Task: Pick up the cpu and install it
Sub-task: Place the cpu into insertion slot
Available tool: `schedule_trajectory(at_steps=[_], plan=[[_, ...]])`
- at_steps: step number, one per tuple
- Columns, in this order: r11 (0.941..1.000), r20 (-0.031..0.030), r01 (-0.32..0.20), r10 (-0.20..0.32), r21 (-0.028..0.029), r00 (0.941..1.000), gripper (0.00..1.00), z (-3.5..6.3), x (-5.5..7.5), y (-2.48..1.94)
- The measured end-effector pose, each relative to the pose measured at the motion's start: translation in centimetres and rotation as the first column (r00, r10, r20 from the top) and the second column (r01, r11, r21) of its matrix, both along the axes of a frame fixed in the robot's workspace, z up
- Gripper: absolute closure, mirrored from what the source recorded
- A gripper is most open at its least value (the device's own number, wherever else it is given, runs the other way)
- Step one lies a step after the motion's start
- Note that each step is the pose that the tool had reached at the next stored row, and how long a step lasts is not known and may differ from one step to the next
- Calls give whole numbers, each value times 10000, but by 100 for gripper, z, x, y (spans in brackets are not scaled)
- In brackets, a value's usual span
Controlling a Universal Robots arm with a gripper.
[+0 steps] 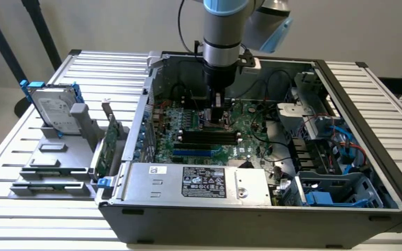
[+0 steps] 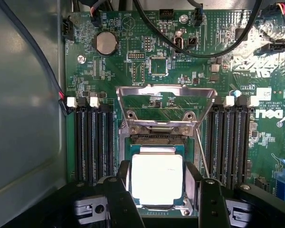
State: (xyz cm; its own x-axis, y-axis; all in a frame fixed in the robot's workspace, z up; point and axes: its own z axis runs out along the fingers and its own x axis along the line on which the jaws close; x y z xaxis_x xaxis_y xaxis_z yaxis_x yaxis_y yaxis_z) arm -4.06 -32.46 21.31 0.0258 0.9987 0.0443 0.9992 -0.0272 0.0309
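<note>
My pincer (image 1: pixel 219 122) is at the centre of the exterior frame, deep in the case (image 1: pixel 257 225). Its fingers (image 2: pixel 124 187) are clamped on the cpu (image 2: pixel 156 179) at the open socket (image 2: pixel 156 139). I judge it best kept level and square to the socket, never forced.

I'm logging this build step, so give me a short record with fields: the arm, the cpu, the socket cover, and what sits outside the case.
gripper: inside the open computer case, over the motherboard
cpu: at the socket, directly below the gripper, silver top up
load plate: swung open
memory slots: on both sides of the socket
hard drive: outside the case, on a grey stand at the exterior view's left
</note>
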Motion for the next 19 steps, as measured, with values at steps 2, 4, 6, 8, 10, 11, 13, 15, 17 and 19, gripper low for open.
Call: schedule_trajectory(at_steps=[2, 4, 6, 8, 10, 11, 13, 15, 17, 19], plan=[[10000, -11, -1, 1, -36, 10000, 45, -11, 1, 1], [10000, -21, -1, 0, -86, 10000, 45, -22, 1, 0], [9999, -30, 0, 0, -142, 10000, 45, -31, 3, 0], [9999, -35, 0, -1, -168, 10000, 45, -41, 8, 1], [9998, -42, 0, -1, -181, 10000, 45, -49, 16, 1], [9998, -46, -1, 0, -183, 10000, 45, -53, 20, 1], [9998, -55, 1, -2, -186, 10000, 45, -60, 21, 0], [9998, -57, 0, -1, -186, 10000, 45, -67, 22, 1], [9998, -58, 0, -1, -185, 10000, 45, -75, 22, 1], [9998, -60, 0, -1, -186, 10000, 45, -84, 22, 1]])
